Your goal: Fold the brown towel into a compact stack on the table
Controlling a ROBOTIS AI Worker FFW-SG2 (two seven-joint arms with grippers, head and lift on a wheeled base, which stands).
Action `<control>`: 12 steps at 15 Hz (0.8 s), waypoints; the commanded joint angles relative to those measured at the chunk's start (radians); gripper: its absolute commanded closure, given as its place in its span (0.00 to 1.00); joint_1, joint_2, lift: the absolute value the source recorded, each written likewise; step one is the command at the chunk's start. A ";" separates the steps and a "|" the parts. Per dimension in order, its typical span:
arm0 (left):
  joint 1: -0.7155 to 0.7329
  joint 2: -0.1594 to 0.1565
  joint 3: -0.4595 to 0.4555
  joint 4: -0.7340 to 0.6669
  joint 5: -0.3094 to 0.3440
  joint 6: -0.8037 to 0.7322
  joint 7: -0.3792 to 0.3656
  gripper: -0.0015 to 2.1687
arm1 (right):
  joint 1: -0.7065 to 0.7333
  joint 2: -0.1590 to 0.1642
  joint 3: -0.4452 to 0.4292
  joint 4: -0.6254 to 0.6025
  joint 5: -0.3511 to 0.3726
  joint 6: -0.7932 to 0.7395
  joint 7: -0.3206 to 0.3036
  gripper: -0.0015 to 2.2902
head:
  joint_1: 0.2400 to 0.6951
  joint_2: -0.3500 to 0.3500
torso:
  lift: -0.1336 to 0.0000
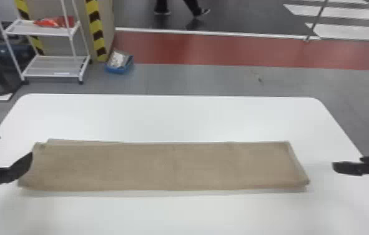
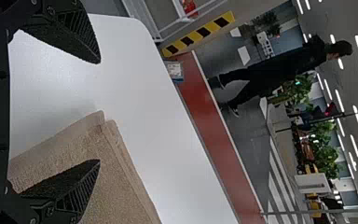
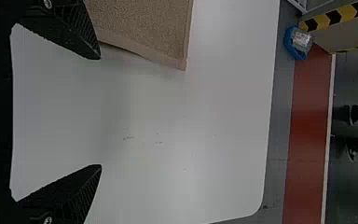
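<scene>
Towel [image 1: 168, 165]: long folded strip, flat on table [image 1: 177, 118], right of left claw [image 2: 99, 111]. Left claw: fingers apart, by towel end. Right claw [image 3: 100, 112]: fingers apart, off opposite end. Advisable for next fold: pinch all layers, carry low, square edges.

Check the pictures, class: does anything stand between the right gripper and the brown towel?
Nothing visible stands in the way: from the open right gripper across to the brown towel, there is just white table.
</scene>
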 commanded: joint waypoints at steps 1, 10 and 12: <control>0.000 -0.001 0.000 0.000 0.000 -0.001 0.000 0.07 | 0.000 0.000 -0.003 0.000 0.000 0.000 0.000 0.02 | 1.00 0.37 | 0.07; -0.001 0.000 0.000 0.002 0.000 0.002 -0.004 0.09 | -0.003 0.000 -0.001 0.001 0.002 0.000 0.000 0.02 | 1.00 0.36 | 0.07; -0.001 0.000 0.000 0.002 0.001 0.002 -0.004 0.09 | -0.005 0.000 -0.004 0.003 0.000 0.000 0.000 0.02 | 1.00 0.36 | 0.07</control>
